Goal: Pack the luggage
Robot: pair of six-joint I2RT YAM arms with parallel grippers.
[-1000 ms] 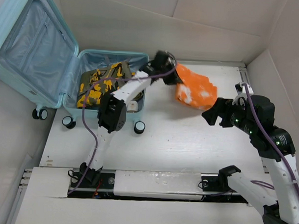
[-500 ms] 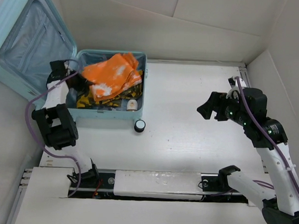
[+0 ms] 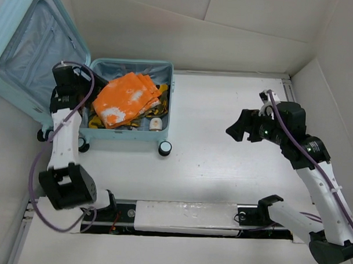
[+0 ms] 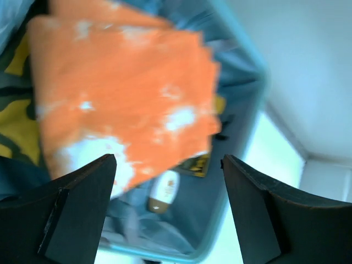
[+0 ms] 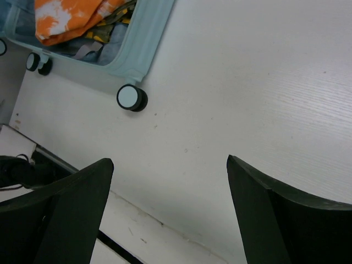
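Overhead, the luggage point(image 3: 161, 79), a large pale aqua-blue hard-shell suitcase, lies open in the upper left of the frame on the white table point(image 3: 222, 162), its fabric-lined lid raised against the left wall. In its tub a folded orange cloth with white blotches point(image 3: 125, 98) rests on top of a yellow-and-black patterned garment point(image 3: 98, 120), and a small white bottle with a brown cap point(image 3: 156, 124) lies in the lower right corner. A black-and-white caster wheel point(image 3: 164, 148) sits at the tub's near edge. The left claw point(image 3: 88, 88) hangs at the tub's left rim. The right claw point(image 3: 239, 125) hovers over bare table at centre right, well apart from the luggage.

From the left wrist, the left claw point(image 4: 168, 159) is spread wide and empty above the orange cloth point(image 4: 121, 88) and the bottle point(image 4: 164, 190); the picture is blurred.

From the right wrist, the right claw point(image 5: 170, 160) is likewise spread wide, gripping nothing, with the luggage point(image 5: 148, 38) and several wheels point(image 5: 131, 97) in the upper left.
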